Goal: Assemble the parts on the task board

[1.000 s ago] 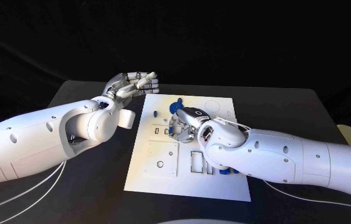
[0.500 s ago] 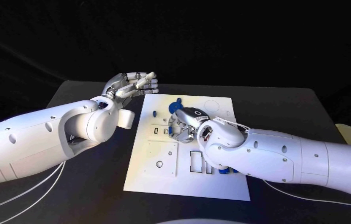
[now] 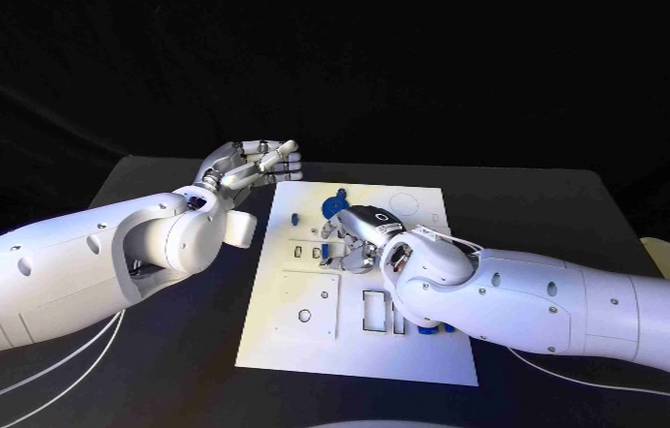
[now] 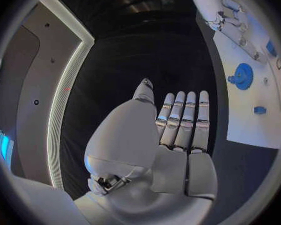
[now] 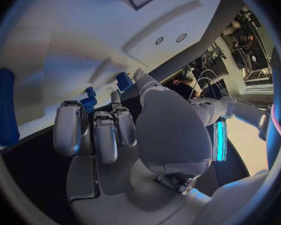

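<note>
White right hand is edging rightward across the task board, grip unclear; left hand is hovering open, empty

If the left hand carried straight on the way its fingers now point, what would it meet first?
Probably nothing: the left hand hovers beside the task board, fingers extended to the right along the board's far edge. The way looks free, though depth is unclear.

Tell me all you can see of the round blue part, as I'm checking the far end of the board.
The round blue part is a toothed, gear-like disc with a pale centre hole, plastic by its look. It lies flat near the task board's far end. Nothing touches it: the left hand hovers off the board, and the right hand works nearer.
</note>
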`<action>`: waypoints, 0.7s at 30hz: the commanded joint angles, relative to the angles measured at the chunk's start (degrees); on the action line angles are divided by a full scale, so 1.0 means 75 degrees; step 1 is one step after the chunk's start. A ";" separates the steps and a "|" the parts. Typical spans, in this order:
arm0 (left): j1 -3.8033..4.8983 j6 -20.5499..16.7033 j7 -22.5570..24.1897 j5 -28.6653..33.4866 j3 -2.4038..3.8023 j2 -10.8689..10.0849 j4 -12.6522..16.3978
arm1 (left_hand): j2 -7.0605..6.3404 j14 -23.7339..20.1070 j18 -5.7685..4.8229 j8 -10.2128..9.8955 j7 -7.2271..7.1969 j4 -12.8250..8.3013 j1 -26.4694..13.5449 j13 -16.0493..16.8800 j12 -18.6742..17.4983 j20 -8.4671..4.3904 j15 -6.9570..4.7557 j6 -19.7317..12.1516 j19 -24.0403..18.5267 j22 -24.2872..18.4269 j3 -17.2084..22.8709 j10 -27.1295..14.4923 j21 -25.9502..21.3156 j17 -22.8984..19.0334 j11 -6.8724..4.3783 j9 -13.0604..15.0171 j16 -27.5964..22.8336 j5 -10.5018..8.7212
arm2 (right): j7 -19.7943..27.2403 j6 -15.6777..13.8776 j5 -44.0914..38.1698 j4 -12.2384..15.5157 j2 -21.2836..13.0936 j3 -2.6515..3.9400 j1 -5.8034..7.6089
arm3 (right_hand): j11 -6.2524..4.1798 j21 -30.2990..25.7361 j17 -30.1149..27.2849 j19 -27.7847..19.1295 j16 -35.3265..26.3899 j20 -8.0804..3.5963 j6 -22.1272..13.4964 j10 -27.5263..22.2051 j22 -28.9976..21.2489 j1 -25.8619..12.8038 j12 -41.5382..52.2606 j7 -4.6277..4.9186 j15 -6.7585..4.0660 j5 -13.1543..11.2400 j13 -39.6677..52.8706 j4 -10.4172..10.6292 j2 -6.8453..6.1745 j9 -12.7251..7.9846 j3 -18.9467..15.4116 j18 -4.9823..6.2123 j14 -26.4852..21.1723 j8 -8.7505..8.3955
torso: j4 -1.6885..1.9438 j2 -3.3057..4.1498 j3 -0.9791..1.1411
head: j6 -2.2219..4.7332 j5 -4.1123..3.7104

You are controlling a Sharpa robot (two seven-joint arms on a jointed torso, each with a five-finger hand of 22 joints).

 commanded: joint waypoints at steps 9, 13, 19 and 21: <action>0.0006 0.0638 -0.2115 -0.2343 0.0002 0.0119 -0.0332 | 0.0397 0.1764 0.0170 0.0288 -0.0062 0.0166 -0.0834 0.0239 0.0371 -0.0425 -0.0556 0.0404 0.1251 0.0075 -0.0831 0.1190 0.0408 0.0725 -0.0419 0.0208 0.0850 -0.0713 | 0.1714 -0.0476 0.2188 0.0916 -0.1277 0.0110 0.0381 | -0.0033 -0.0304 0.1926 -0.0160 0.0004 0.0034 0.0130 -0.0095 -0.0001 0.0474 -0.0048 -0.0039 0.0037 0.0469 0.0501 0.0244 0.0177 -0.0018 -0.0005 0.0033 0.0775 0.0116 | -0.0047 -0.0113 0.0035 | 0.0037 0.0044; 0.0014 0.0887 -0.2805 -0.3320 0.0003 0.0295 -0.0577 | 0.0584 0.3821 0.0176 0.0634 -0.0500 0.0165 -0.0391 0.0610 0.0747 -0.1116 -0.1262 0.0759 0.2904 0.0404 -0.1000 0.2404 0.1206 0.1818 -0.0988 0.0579 0.2014 -0.0146 | 0.2113 -0.0268 0.3503 0.1274 -0.1993 0.0121 0.0710 | -0.0029 -0.0413 0.1887 -0.0225 -0.0009 0.0032 0.0113 -0.0121 -0.0087 0.0486 -0.0068 -0.0034 0.0037 0.0538 0.0478 0.0271 0.0193 -0.0021 0.0019 0.0059 0.0765 0.0115 | -0.0065 -0.0151 0.0063 | 0.0002 0.0056; 0.0117 0.2005 -0.4133 -0.4545 0.0008 0.0575 -0.0927 | 0.0638 0.5444 0.0102 0.1216 -0.0891 0.0136 -0.0526 0.1530 0.1733 -0.1689 -0.1813 0.0915 0.4255 0.1271 -0.1431 0.3407 0.2704 0.6988 -0.1487 0.1314 0.7147 -0.0455 | 0.2149 -0.0044 0.4213 0.1411 -0.2737 0.0122 0.1090 | -0.0039 -0.0509 0.1844 -0.0280 -0.0023 0.0028 0.0186 -0.0130 -0.0158 0.0449 -0.0072 -0.0049 0.0032 0.0584 0.0469 0.0333 0.0170 0.0004 0.0012 0.0080 0.0754 0.0171 | -0.0158 -0.0216 0.0096 | 0.0000 0.0154; 0.0215 0.2465 -0.4758 -0.5178 0.0008 0.0686 -0.1024 | 0.0911 0.5417 0.0065 0.1532 -0.0872 0.0192 -0.0360 0.2376 0.2575 -0.1767 -0.1881 0.0532 0.4094 0.1907 -0.1445 0.3157 0.3472 0.8729 -0.1463 0.1831 0.8690 -0.0512 | 0.2158 0.0033 0.4348 0.1375 -0.2907 0.0121 0.1163 | -0.0043 -0.0524 0.1842 -0.0289 -0.0024 0.0027 0.0197 -0.0114 -0.0167 0.0435 -0.0054 -0.0053 0.0029 0.0592 0.0488 0.0349 0.0151 0.0010 0.0002 0.0083 0.0754 0.0182 | -0.0176 -0.0242 0.0113 | -0.0011 0.0184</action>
